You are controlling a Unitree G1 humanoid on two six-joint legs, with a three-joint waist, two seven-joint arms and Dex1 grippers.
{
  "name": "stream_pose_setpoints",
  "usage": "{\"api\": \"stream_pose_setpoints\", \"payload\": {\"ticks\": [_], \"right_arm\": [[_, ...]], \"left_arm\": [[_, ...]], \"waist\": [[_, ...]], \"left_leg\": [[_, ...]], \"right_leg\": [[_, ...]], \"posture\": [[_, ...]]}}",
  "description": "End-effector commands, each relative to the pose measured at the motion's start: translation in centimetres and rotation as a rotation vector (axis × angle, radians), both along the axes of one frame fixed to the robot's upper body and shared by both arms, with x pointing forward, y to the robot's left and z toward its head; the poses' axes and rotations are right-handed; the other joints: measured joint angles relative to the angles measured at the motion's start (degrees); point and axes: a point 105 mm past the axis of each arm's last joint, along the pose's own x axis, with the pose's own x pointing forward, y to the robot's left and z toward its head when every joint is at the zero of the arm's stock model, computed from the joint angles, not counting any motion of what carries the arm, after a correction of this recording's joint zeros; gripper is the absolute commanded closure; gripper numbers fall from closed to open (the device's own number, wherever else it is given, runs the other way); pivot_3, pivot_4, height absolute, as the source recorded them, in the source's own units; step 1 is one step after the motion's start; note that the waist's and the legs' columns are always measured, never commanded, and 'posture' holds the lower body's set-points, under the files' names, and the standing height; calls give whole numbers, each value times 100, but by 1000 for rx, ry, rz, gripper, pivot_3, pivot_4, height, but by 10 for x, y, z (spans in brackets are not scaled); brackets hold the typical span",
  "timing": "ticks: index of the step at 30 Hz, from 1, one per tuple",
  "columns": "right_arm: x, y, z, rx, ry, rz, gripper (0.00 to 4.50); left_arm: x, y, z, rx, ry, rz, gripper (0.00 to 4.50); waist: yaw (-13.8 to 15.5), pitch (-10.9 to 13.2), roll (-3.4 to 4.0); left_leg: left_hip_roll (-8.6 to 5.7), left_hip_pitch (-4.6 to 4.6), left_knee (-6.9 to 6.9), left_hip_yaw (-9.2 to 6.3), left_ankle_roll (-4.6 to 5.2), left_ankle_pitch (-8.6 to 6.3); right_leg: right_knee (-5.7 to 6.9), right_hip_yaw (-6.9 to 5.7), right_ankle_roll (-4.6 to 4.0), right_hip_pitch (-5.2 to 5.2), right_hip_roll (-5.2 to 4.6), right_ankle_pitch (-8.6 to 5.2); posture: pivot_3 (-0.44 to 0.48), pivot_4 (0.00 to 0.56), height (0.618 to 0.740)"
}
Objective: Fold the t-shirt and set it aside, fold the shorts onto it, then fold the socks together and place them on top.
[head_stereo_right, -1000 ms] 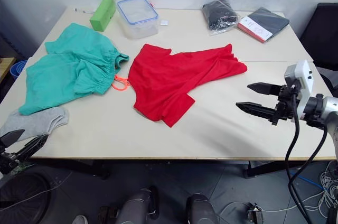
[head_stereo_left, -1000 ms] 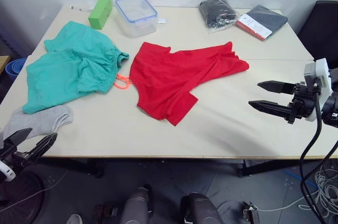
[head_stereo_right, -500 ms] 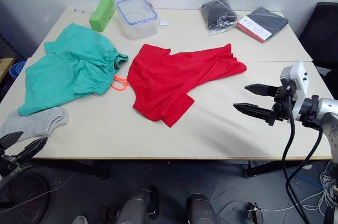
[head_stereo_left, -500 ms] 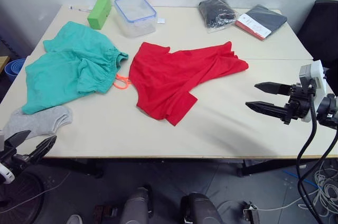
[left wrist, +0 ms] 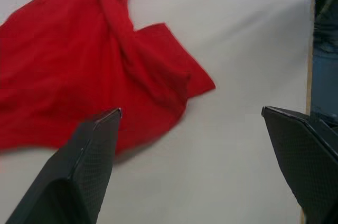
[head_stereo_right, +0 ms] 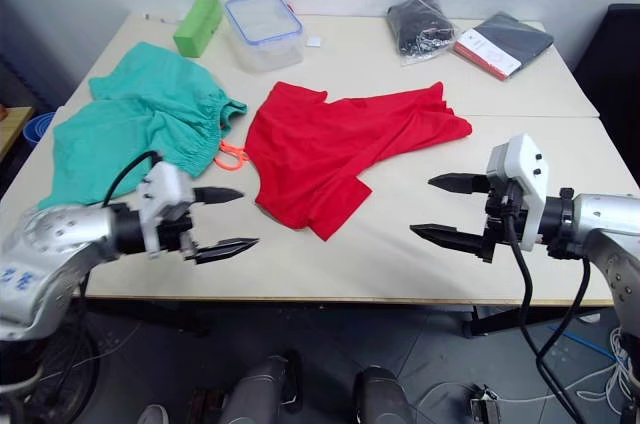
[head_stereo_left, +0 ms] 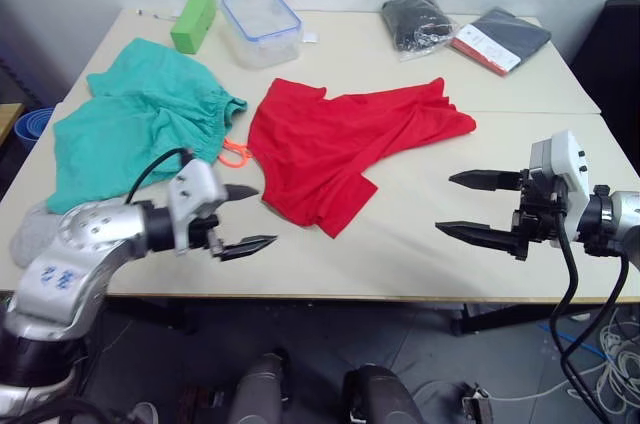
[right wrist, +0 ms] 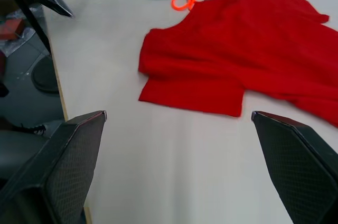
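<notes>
Head views, garments: bright red short-sleeved cotton t-shirt (head_stereo_left: pixel 345 149) lies rumpled and unfolded at mid-surface; teal-green fabric shorts (head_stereo_left: pixel 130 134) just beside it on the robot's left, orange drawstring (head_stereo_left: pixel 233 155) between them; light grey knit socks (head_stereo_left: pixel 28 234) at the near left edge, partly behind the left arm.
Head views, grippers: left gripper (head_stereo_left: pixel 243 217) hovers near the shirt's near hem, fingers spread, holding nothing; right gripper (head_stereo_left: pixel 470 206) hovers over the bare pale surface (head_stereo_left: pixel 420 254), fingers spread, empty.
Left wrist view: shirt's lower sleeve corner lies ahead of the parted fingers (left wrist: pixel 87 160), a crease running through the cloth.
Right wrist view: shirt's near hem and folded-under flap ahead; shorts beyond.
Step in hand (judged): approach to the first shirt fold.
Method (judged): pinch hem and shoulder on opposite sides, pull flat before folding; take the top layer only at the doubled flap.
</notes>
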Motion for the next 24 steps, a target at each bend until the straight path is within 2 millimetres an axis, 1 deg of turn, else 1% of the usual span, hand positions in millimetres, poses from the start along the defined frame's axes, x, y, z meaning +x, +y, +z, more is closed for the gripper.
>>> {"api": "stream_pose_setpoints", "payload": {"ticks": [1, 4, 6, 7, 8, 11, 14, 17, 21, 24], "right_arm": [[-9, 9, 5, 10, -43, 5, 0], [-14, 10, 1, 21, -43, -26, 0], [-17, 9, -3, 26, -41, -48, 0], [-19, 9, -4, 27, -40, -57, 0], [-19, 9, -5, 28, -39, -63, 0], [-24, 8, -8, 40, -37, -89, 0], [-28, 8, -9, 43, -38, -107, 0], [-30, 7, -10, 48, -40, -126, 0], [-33, 8, -12, 47, -38, -131, 0], [-34, 10, -12, 46, -38, -129, 0]], "left_arm": [[11, -28, -5, 35, -5, -86, 22], [17, -57, -8, 43, -1, -154, 22], [17, -75, -9, 38, 0, -205, 409], [17, -80, -10, 40, 6, -221, 569], [17, -83, -11, 43, 10, -229, 876], [26, -92, -23, 107, 12, -205, 1780], [33, -97, -31, 144, 9, -189, 1780], [34, -100, -40, 170, 11, -203, 1780], [40, -100, -55, 235, -10, -194, 1780], [45, -100, -60, 248, -13, -179, 1780]], "waist": [[5, 1, -1], [65, 2, -2], [72, 2, -2], [77, 2, -2], [81, 2, -2], [70, 1, -2], [65, 2, -2], [71, 1, -2], [76, 1, -2], [76, 1, -2]], "left_leg": [[1, -6, 1, 0, 0, 0], [1, -9, 14, 0, 2, 1], [0, -10, 22, -1, 5, 0], [0, -10, 23, -2, 6, 0], [0, -10, 24, -3, 6, 0], [0, -8, 26, -2, 6, 1], [1, -6, 27, -7, 4, 4], [1, -6, 28, -8, 4, 4], [0, -7, 30, -11, 5, 4], [0, -7, 31, -12, 5, 4]], "right_leg": [[-1, 0, 0, -5, 3, 0], [-1, 1, 3, -1, 3, 1], [0, 3, 7, 1, 3, 3], [-2, 3, 8, 3, 3, 3], [-2, 2, 8, 5, 3, 4], [0, 4, 8, 6, 3, 3], [2, 2, 8, 8, 4, 4], [1, 1, 8, 9, 4, 4], [1, -1, 8, 10, 4, 4], [2, -2, 8, 10, 4, 4]], "posture": [[0, 150, 740], [0, 150, 740], [0, 150, 740], [0, 150, 740], [0, 150, 740], [0, 150, 740], [0, 150, 740], [0, 150, 740], [0, 150, 740], [0, 150, 740]]}}
